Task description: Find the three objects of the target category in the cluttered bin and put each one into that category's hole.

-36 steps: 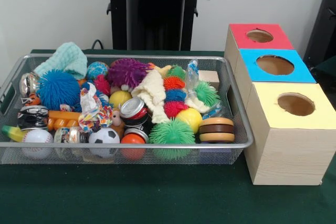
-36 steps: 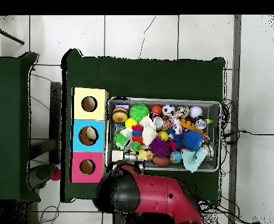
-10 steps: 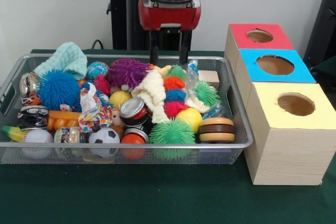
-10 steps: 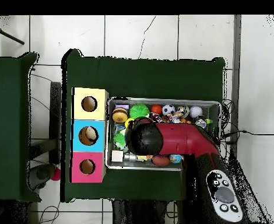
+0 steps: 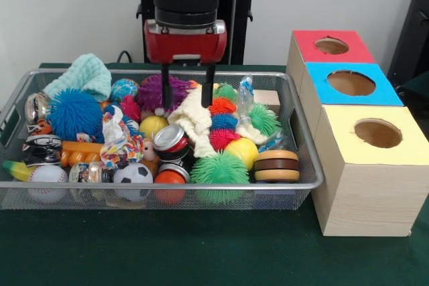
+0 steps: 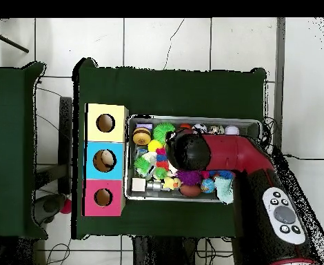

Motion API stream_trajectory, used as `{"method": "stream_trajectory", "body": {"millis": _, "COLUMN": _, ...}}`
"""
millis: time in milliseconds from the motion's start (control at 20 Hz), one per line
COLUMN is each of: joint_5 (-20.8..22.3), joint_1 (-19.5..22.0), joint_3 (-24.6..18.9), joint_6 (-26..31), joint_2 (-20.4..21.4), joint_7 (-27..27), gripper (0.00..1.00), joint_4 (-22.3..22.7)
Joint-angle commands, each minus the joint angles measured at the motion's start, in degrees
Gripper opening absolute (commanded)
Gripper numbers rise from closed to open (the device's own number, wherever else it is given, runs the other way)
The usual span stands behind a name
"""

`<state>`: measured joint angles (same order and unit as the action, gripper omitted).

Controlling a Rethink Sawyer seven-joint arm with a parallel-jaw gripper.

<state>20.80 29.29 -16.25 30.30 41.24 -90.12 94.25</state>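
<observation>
The wire mesh bin (image 5: 315, 177) is full of toys. A knotted rope toy (image 5: 120, 144), white with multicolour strands, lies left of centre near a soccer ball. My gripper (image 5: 188, 98) hangs open and empty over the bin's back middle, one finger in front of the purple spiky ball (image 5: 155, 90) and the other beside the cream knitted cloth (image 5: 194, 120). The yellow-surround hole (image 5: 377, 132) tops the nearest wooden box on the right. In the overhead view the arm (image 6: 220, 157) covers the middle of the bin (image 6: 256, 121), and the yellow hole (image 6: 105, 123) lies to the bin's left.
The blue-surround box (image 5: 350, 83) and the red-surround box (image 5: 331, 45) stand behind the yellow one. The bin also holds spiky balls, a teal knitted cloth (image 5: 84, 75), cans, a baseball (image 5: 47, 177) and a toy burger (image 5: 276, 165). The pedestal (image 5: 194, 38) stands behind the bin.
The arm has swung from its drawn-back place over the bin. The gripper, not seen in the front view before, now hangs over the bin's back middle.
</observation>
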Motion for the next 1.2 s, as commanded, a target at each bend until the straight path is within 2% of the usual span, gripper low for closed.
{"method": "stream_trajectory", "body": {"millis": 50, "joint_5": 5.4, "joint_1": 2.6, "joint_3": -6.2, "joint_6": 3.1, "joint_2": -4.9, "joint_7": 11.3, "gripper": 1.0, "joint_4": -4.8}}
{"method": "stream_trajectory", "body": {"millis": 600, "joint_5": 9.7, "joint_1": 4.1, "joint_3": -6.5, "joint_6": 2.0, "joint_2": -7.0, "joint_7": 9.6, "gripper": 1.0, "joint_4": -5.5}}
{"method": "stream_trajectory", "body": {"millis": 1200, "joint_5": 12.6, "joint_1": 8.3, "joint_3": -10.1, "joint_6": 4.2, "joint_2": -7.3, "joint_7": 13.2, "gripper": 1.0, "joint_4": -6.0}}
